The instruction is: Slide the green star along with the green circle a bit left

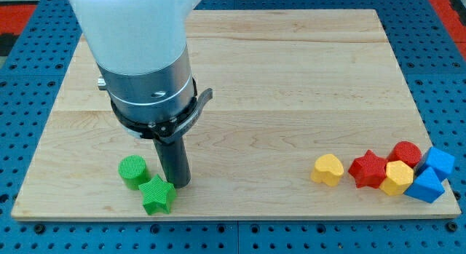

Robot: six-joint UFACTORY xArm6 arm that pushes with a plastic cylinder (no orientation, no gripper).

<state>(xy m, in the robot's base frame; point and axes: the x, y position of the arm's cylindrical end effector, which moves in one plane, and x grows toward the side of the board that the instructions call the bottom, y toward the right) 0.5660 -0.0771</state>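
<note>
A robot arm ends in a straight dark rod rather than fingers, so there is nothing here that spreads, presses together or pinches. My tip (176,184) rests on the wooden tabletop (291,101) near the view's bottom left. It stands just to the right of the green circle (132,171) and just above and right of the green star (158,196), close to or touching the star's upper right point; contact cannot be confirmed.

The green star lies just below and right of the green circle, the two touching or nearly so, and both sit close to the tabletop's lower edge.

Well apart, at the view's lower right, lies a cluster: a yellow heart (328,169), a red star (368,169), a yellow block (397,177), a red cylinder (405,153) and two blue blocks (431,175). They play no part in this step.

To do the push well, I judge the tip should travel straight toward the view's left, at a line between the two green blocks' centres, so that both move together. A push too high would catch only the circle; too low would spin the star down toward the tabletop's edge. A short, slow stroke suits "a bit left".
</note>
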